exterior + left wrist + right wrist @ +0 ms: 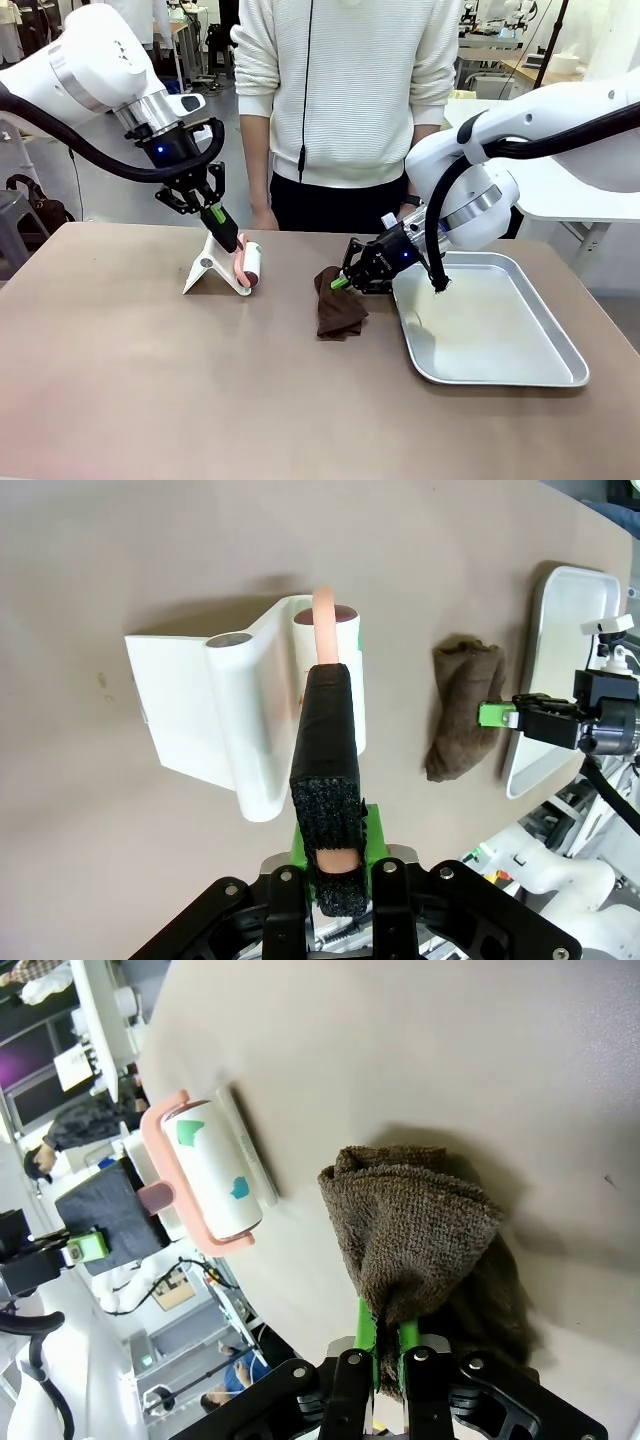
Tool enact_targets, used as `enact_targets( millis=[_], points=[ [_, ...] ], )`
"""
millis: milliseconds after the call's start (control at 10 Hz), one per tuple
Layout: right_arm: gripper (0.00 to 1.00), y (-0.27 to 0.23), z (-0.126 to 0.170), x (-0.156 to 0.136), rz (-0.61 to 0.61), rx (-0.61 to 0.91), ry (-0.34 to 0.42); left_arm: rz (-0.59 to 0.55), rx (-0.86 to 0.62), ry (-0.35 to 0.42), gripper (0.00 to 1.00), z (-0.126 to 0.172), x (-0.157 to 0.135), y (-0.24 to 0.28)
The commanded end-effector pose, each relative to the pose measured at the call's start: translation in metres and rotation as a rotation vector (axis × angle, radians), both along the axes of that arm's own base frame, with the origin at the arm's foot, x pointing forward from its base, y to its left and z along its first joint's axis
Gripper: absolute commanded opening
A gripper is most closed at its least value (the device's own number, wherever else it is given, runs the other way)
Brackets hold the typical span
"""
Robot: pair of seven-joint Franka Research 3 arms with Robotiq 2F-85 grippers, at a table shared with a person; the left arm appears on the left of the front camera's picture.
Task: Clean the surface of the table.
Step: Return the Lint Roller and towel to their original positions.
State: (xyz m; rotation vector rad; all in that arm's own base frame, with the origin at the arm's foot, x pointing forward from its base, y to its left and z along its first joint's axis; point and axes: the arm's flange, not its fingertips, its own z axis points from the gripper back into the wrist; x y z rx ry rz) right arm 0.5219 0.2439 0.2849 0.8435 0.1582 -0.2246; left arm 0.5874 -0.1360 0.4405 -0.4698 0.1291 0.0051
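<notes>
Brownish and matte, the table (150,390) spreads bare before both arms, its widest open stretch lying on the near side of each gripper. We find the right gripper (347,283) pinched on a brown cloth (337,308) that droops onto the top just beside the silver tray (545,378). We find the left gripper (224,232) pressed around the pink handle of a lint roller (249,266) seated in its white stand (205,270). We judge the cloth arm better placed to wipe, drawing towards the near edge.
</notes>
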Motion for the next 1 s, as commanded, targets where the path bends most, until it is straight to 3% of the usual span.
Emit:
enact_targets(
  millis=[0, 600, 700, 800, 900],
  points=[
    [0.09, 0.000, 0.004, 0.005, 0.001, -0.016, 0.034, 0.007, -0.035, 0.003, 0.22, -0.007, 0.001, 0.005],
    [0.09, 0.000, 0.004, 0.003, 0.012, -0.013, 0.043, 0.024, -0.018, 0.008, 0.22, -0.016, 0.006, 0.013],
    [0.09, -0.001, 0.004, 0.003, 0.025, -0.009, 0.052, 0.030, -0.014, 0.007, 0.29, -0.016, 0.007, 0.014],
    [0.60, -0.001, 0.004, 0.003, 0.020, -0.005, 0.057, 0.036, -0.009, 0.008, 0.78, -0.016, 0.007, 0.016],
    [0.67, -0.001, 0.004, 0.003, 0.022, -0.005, 0.058, 0.042, -0.005, 0.004, 0.87, -0.015, 0.006, 0.017]
  ],
)
